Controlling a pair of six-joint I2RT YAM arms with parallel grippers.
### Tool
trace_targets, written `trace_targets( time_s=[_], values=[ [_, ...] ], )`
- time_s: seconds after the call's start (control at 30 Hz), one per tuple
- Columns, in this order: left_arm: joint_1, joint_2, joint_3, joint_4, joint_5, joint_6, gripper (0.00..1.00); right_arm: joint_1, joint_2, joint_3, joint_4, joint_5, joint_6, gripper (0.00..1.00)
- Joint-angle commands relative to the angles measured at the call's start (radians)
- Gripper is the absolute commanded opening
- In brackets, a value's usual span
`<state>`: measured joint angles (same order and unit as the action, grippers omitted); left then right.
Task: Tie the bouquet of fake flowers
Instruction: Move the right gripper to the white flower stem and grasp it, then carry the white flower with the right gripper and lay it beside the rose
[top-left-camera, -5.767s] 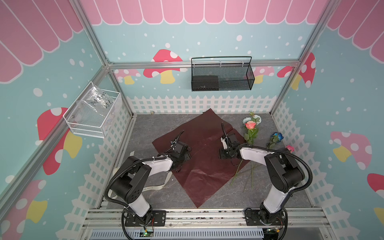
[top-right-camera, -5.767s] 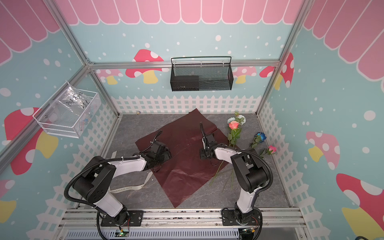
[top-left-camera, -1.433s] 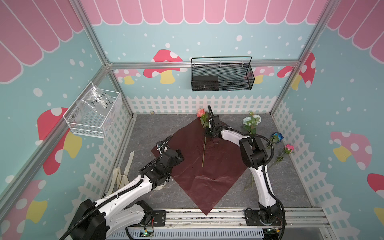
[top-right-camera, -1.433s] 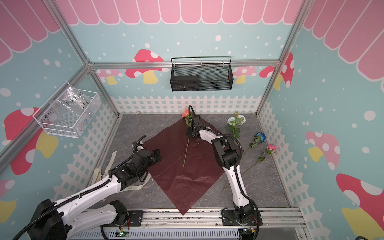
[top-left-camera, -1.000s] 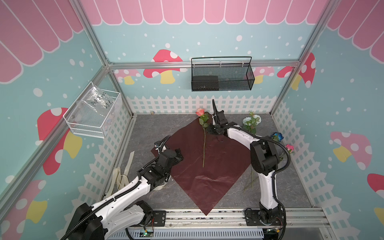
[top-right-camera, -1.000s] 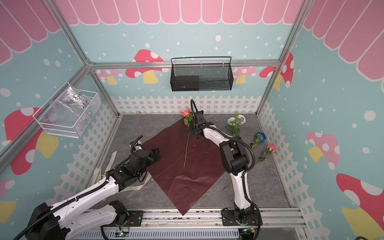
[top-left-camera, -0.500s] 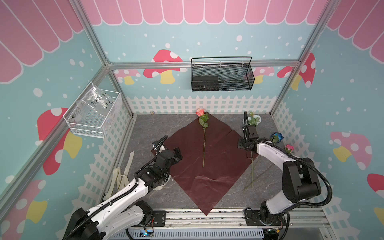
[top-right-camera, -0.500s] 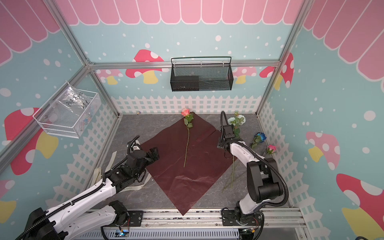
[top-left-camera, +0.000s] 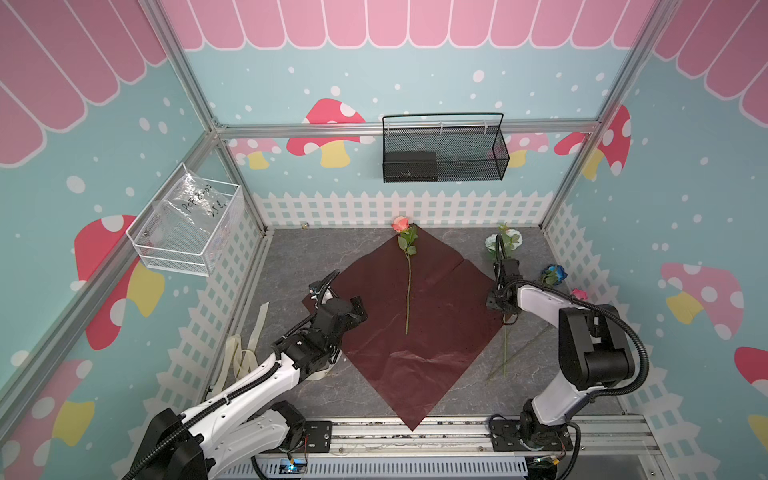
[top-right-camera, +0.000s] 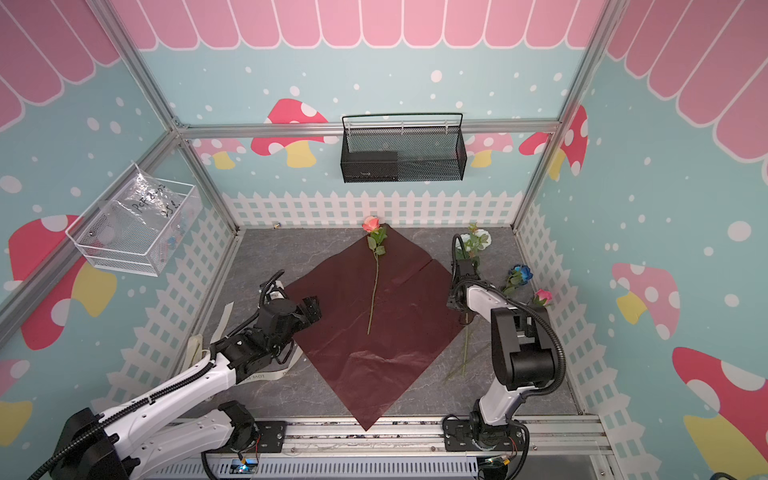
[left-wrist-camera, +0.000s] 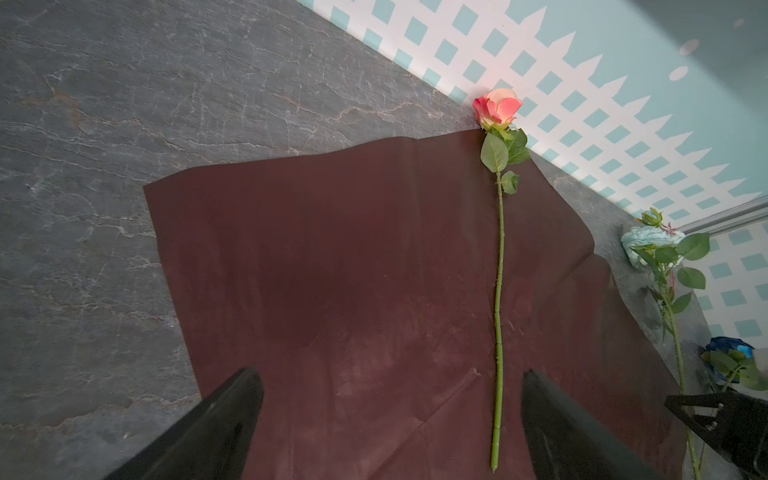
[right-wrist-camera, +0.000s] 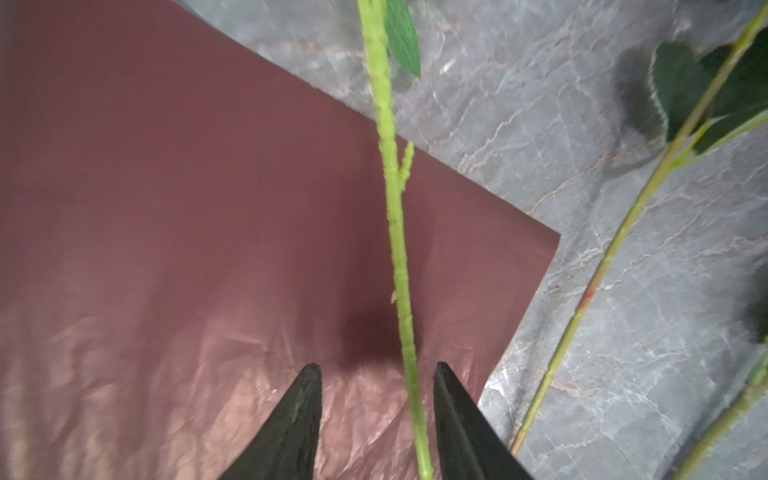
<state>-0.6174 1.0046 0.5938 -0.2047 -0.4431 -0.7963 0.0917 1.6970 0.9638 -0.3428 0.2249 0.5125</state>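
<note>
Early stage: only the orange rose (top-left-camera: 400, 224) lies on the paper (top-left-camera: 415, 353). Off its right edge lie the white flower (top-left-camera: 505, 240), blue rose (top-left-camera: 555, 274) and pink rose (top-left-camera: 579, 294); off its left, the ribbon (top-left-camera: 249, 357). The half-spread right gripper (right-wrist-camera: 377, 365) straddles the white flower's stem without pinching it, and the left gripper (left-wrist-camera: 388, 371) gapes wide, empty.

Arm hardware, both units: appearance only.
On left arm (top-left-camera: 257, 386) and right arm (top-left-camera: 540, 299): glossy white link shells, rounded in section, between matte black cylindrical joint housings (top-left-camera: 590, 353); black base plates (top-left-camera: 505, 434) at the front rail. Black ribbed conduit (top-left-camera: 640, 349) routed outside the shells on each unit; thin black cable (top-left-camera: 497, 245) arched above each wrist. Wrist blocks black and boxy. On left gripper (left-wrist-camera: 391, 373) and right gripper (right-wrist-camera: 376, 365): plain black fingers (right-wrist-camera: 291, 424), wedge-shaped, narrowing to blunt tips, slight sheen on the faces. Lettering on shells too small to read.
</note>
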Motion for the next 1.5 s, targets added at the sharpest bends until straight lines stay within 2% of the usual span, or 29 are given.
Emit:
trace_targets(
  time_s=[0.0,0.07,0.23,0.33,0.43,0.6,0.73,0.83,1.1,1.47],
  values=[
    [0.004,0.006,0.006,0.008,0.009,-0.006,0.99,-0.016,0.016,-0.018,0.016,0.023,-0.012,0.43],
    [0.004,0.006,0.005,0.008,0.009,-0.008,1.00,-0.025,0.019,-0.031,0.038,0.014,-0.016,0.35],
    [0.004,0.006,0.005,0.008,0.010,-0.012,1.00,-0.035,0.023,-0.015,0.050,0.032,-0.037,0.08],
    [0.005,0.005,0.002,0.010,0.012,-0.019,1.00,-0.035,0.000,0.002,0.041,0.045,-0.056,0.01],
    [0.005,0.001,-0.001,0.011,0.013,-0.021,1.00,-0.034,-0.057,0.012,0.034,0.030,-0.091,0.00],
    [0.004,-0.009,-0.015,0.035,0.009,-0.021,1.00,-0.021,-0.192,0.011,0.043,-0.079,-0.144,0.00],
    [0.005,-0.012,-0.019,0.036,0.002,-0.018,0.99,0.005,-0.282,0.016,0.060,-0.208,-0.109,0.00],
    [0.005,-0.012,-0.021,0.034,-0.001,-0.017,1.00,0.063,-0.291,0.020,0.094,-0.270,-0.070,0.00],
    [0.005,-0.014,-0.031,0.031,0.001,-0.022,1.00,0.266,-0.121,0.109,0.241,-0.279,0.049,0.00],
    [0.005,-0.018,-0.033,0.019,0.007,-0.018,1.00,0.392,0.175,0.350,0.270,-0.201,0.173,0.00]
  ],
)
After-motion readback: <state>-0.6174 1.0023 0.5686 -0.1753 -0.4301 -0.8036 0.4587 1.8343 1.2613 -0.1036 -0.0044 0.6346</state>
